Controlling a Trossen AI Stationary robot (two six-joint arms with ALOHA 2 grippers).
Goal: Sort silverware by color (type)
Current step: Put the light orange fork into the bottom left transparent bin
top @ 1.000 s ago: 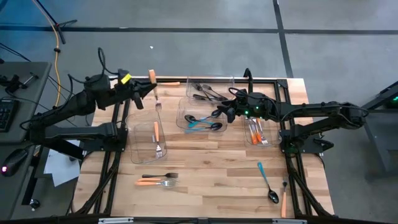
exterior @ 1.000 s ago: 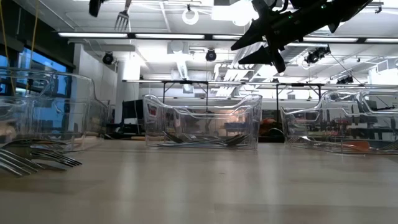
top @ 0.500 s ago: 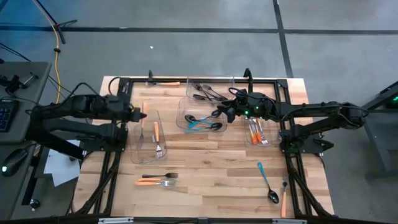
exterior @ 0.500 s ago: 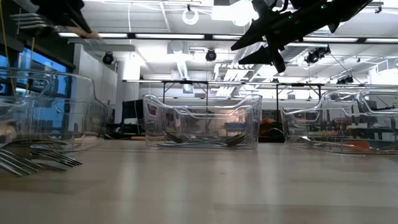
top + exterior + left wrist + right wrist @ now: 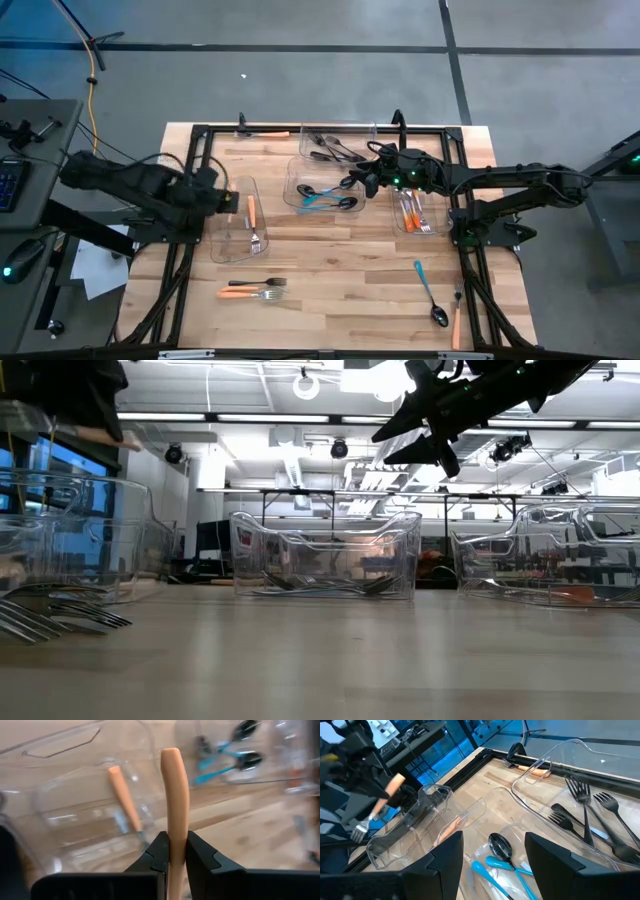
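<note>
The left gripper (image 5: 173,852) pinches an orange fork (image 5: 173,800) above its bin (image 5: 218,235). The right gripper (image 5: 352,183) waits, spread. Several pieces (image 5: 250,288) lie loose on the table (image 5: 340,280).

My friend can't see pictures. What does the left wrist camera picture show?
The left tool is shut on an orange-handled utensil, its handle sticking straight out in front. Beyond it a clear plastic bin holds another orange-handled fork, and farther off lie teal-handled spoons in another clear bin.
</note>
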